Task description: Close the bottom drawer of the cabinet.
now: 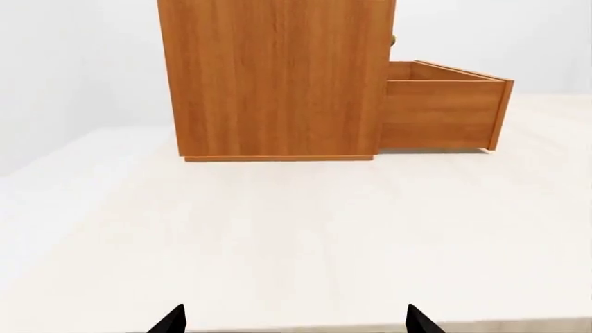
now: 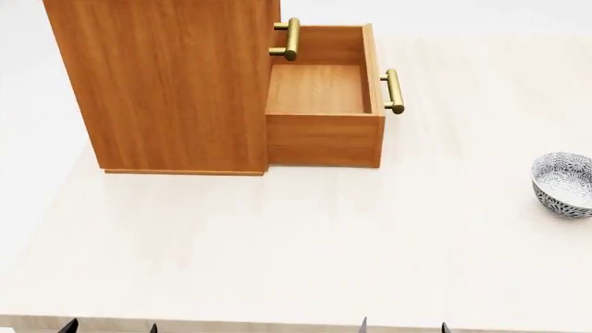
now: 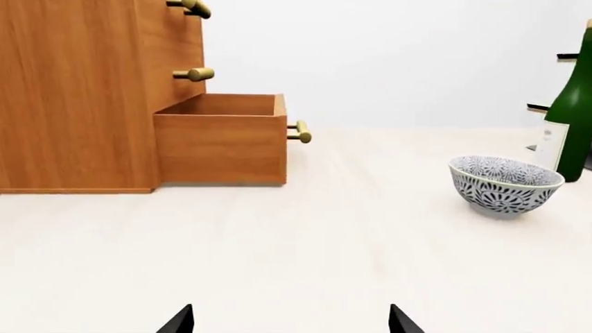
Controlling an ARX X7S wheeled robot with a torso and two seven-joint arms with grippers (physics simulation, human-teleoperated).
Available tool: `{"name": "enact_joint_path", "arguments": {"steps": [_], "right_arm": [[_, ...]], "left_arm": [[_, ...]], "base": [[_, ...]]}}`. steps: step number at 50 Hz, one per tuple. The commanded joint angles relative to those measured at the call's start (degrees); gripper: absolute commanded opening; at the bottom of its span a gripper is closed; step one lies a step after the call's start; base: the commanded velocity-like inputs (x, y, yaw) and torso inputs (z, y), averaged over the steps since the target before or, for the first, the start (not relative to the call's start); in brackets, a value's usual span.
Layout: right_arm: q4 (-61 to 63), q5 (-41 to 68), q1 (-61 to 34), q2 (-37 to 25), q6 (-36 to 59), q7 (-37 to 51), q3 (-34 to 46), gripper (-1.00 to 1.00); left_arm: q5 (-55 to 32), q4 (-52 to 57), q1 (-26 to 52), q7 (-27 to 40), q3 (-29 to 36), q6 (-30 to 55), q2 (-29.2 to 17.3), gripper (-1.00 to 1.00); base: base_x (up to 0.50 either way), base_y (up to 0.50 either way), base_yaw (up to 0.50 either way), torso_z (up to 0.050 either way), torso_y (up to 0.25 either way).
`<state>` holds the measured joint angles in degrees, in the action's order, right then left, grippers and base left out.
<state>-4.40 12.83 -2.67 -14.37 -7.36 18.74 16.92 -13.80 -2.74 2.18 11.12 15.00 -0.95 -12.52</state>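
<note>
The cabinet [image 2: 171,83] [image 1: 273,76] [image 3: 74,97] stands tall at the back left of the table, its orange-brown side facing me. Its bottom drawer [image 2: 324,104] [image 1: 444,111] [image 3: 222,139] is pulled out to the right, empty, with a brass bar handle [image 2: 394,91] [image 3: 301,132] on its front. My left gripper [image 1: 294,320] [image 2: 109,327] is open at the table's near edge, well short of the cabinet. My right gripper [image 3: 290,320] [image 2: 403,326] is open too, at the near edge, nothing between its fingers.
A patterned bowl [image 2: 564,184] [image 3: 505,183] sits at the table's right. Behind it stand a green bottle [image 3: 573,125] and part of a rack [image 3: 541,107]. The pale table [image 2: 306,243] stretches between grippers and cabinet. A brass handle [image 2: 291,38] of a higher drawer juts out above.
</note>
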Motion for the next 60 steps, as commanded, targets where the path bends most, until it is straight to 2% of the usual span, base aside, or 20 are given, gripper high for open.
{"name": "enact_joint_path", "arguments": {"steps": [1,20,32,47,60], "right_arm": [[-2.7,0.9,-0.6,0.9,-1.3,-1.4,-1.4,1.0],[-2.4,0.6,-0.6,0.7,-0.9,-0.6,-0.7,1.0],[-2.5,0.7,-0.5,0.5,-1.7,-0.4,-0.6,1.0],[-2.1,0.9,-0.6,0.3,-1.8,0.1,-0.5,1.0],[3.3,-0.1,0.9,-0.7,-0.6,1.6,0.2,1.0]], "left_arm": [[0.8,-1.3,0.3,-0.8,-0.5,-0.6,0.8,1.0],[0.3,-1.4,0.2,-0.5,-0.2,-1.1,0.4,1.0],[0.1,-1.6,0.4,-0.3,0.1,-1.4,0.3,1.0],[-0.1,-1.9,0.6,0.0,0.4,-1.6,0.1,1.0],[-0.5,1.1,-0.4,0.6,0.4,-1.4,-0.8,1.0]], "base": [[0.0,0.0,0.0,0.0,0.0],[0.0,0.0,0.0,0.0,0.0],[0.0,0.37,0.0,0.0,0.0],[0.0,0.0,0.0,0.0,0.0],[0.0,0.0,0.0,0.0,0.0]]}}
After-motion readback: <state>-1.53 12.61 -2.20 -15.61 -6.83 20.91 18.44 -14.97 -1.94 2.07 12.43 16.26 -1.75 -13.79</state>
